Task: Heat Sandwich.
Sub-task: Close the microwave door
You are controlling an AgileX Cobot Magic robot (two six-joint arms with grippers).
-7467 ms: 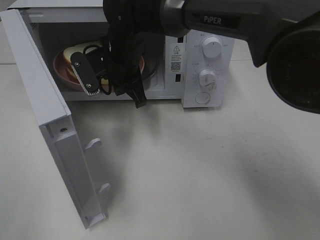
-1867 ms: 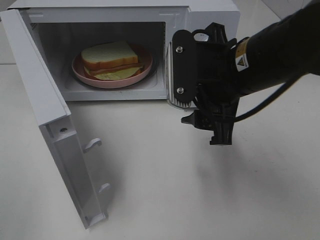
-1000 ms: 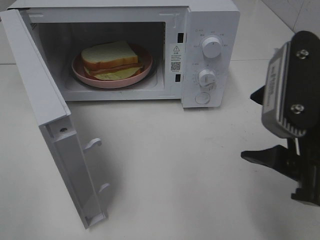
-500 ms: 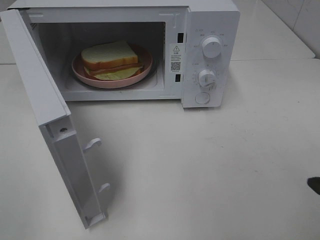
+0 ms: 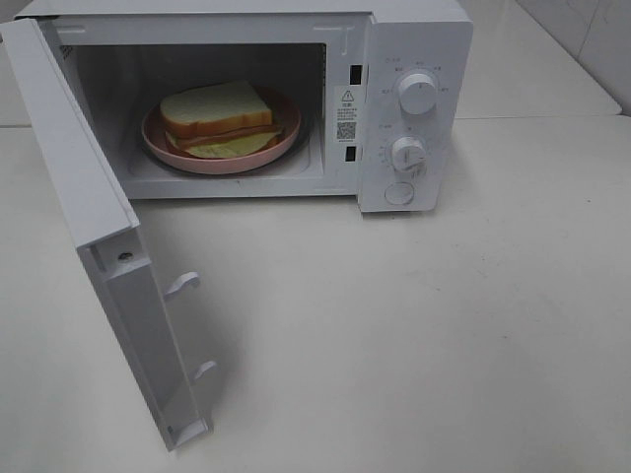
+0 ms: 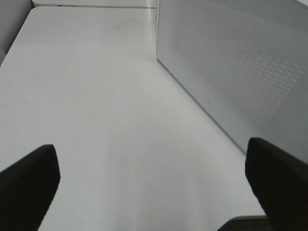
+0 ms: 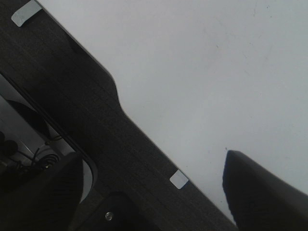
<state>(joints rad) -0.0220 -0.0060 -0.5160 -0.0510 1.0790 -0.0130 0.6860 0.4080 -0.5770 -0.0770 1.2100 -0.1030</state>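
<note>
**Sandwich inside the open microwave, both grippers wide and empty**

The sandwich lies on the pink plate in the cavity of the white microwave, around the middle of the cavity floor; its white top slice faces up, with the meat and a fringe of pale lettuce showing along the near edge. The door stands swung out to the left, its inner face turned towards the cavity and two latch hooks jutting from its free edge. On the control panel to the right of the cavity sit an upper knob, a lower knob and a round button beneath them. The microwave rests on a white table; neither arm appears in the high view.

In the left wrist view the left gripper has its two dark fingertips spread far apart with nothing between them; it hangs over bare tabletop beside a white perforated panel; whether that is the door or a side wall cannot be told.

In the right wrist view the right gripper also has its jaws well apart and grips nothing; it sits over the table's edge, where a dark border strip meets the white surface.
</note>
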